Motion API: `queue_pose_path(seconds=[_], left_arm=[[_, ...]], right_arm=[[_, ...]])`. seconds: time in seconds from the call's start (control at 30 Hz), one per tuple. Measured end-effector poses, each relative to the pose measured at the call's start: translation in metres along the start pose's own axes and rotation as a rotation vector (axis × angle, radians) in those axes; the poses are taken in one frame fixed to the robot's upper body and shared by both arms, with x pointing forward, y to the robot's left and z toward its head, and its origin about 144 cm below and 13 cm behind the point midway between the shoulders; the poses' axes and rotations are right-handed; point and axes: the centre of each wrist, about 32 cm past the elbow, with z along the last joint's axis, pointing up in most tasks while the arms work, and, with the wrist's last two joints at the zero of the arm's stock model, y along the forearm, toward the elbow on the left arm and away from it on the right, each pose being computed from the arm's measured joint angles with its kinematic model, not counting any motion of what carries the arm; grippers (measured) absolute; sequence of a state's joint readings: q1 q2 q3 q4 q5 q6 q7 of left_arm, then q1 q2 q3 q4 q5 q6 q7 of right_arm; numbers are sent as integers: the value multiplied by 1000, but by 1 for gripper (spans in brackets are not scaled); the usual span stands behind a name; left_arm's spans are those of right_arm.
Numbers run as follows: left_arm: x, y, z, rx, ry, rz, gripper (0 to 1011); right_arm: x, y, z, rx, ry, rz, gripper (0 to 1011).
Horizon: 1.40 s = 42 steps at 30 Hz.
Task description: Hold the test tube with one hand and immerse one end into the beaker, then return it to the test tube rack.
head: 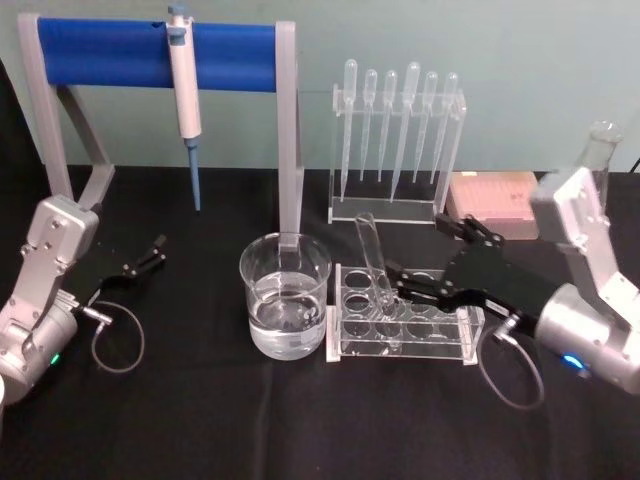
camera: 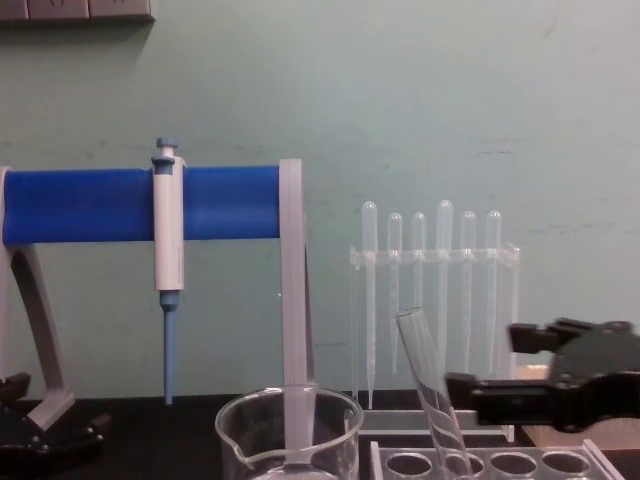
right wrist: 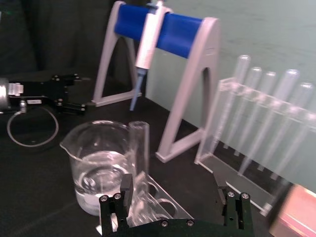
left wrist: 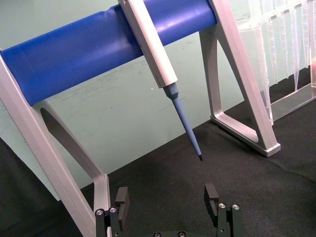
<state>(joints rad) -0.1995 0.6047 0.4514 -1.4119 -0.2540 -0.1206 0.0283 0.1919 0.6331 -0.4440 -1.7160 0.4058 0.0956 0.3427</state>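
The test tube (head: 372, 262) leans tilted in a hole of the clear tube rack (head: 452, 345), open end up, just right of the beaker (head: 285, 300), which is part-filled with clear liquid. My right gripper (head: 420, 250) hovers open over the rack, its nearer fingertip close beside the tube and nothing held. In the right wrist view the tube (right wrist: 139, 148) rises just inside one finger of the open gripper (right wrist: 173, 187), with the beaker (right wrist: 98, 168) beyond. The chest view shows the tube (camera: 430, 390) left of the gripper (camera: 495, 365). My left gripper (head: 150, 255) rests open at the left.
A blue-barred stand (head: 160, 50) holds a white-and-blue pipettor (head: 183, 80) behind the beaker. A clear stand of plastic pipettes (head: 395, 140) is behind the rack, a pink box (head: 495, 200) and a glass flask (head: 600, 150) at the back right. Black cloth covers the table.
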Motion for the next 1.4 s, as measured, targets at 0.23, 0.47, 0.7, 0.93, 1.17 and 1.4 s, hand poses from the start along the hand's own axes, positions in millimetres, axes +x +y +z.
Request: queue_pose_path(seconds=[0.23,0.47,0.7,0.93,1.17,1.4], left_arm=[[0,0,0,0,0,0,1000],[0,0,0,0,0,0,1000],[0,0,0,0,0,0,1000],[0,0,0,0,0,0,1000],[0,0,0,0,0,0,1000],[0,0,0,0,0,0,1000]], right_arm=[[3,29,4,-20,23,58,1002],[3,45,9,-30,22,92,1002],[1,51,13,-44,21,103,911],[-1,53,16,-56,5,102,707],[-3,54,14,-67,1,97,481],[-5,53,12,-59,7,91,243]])
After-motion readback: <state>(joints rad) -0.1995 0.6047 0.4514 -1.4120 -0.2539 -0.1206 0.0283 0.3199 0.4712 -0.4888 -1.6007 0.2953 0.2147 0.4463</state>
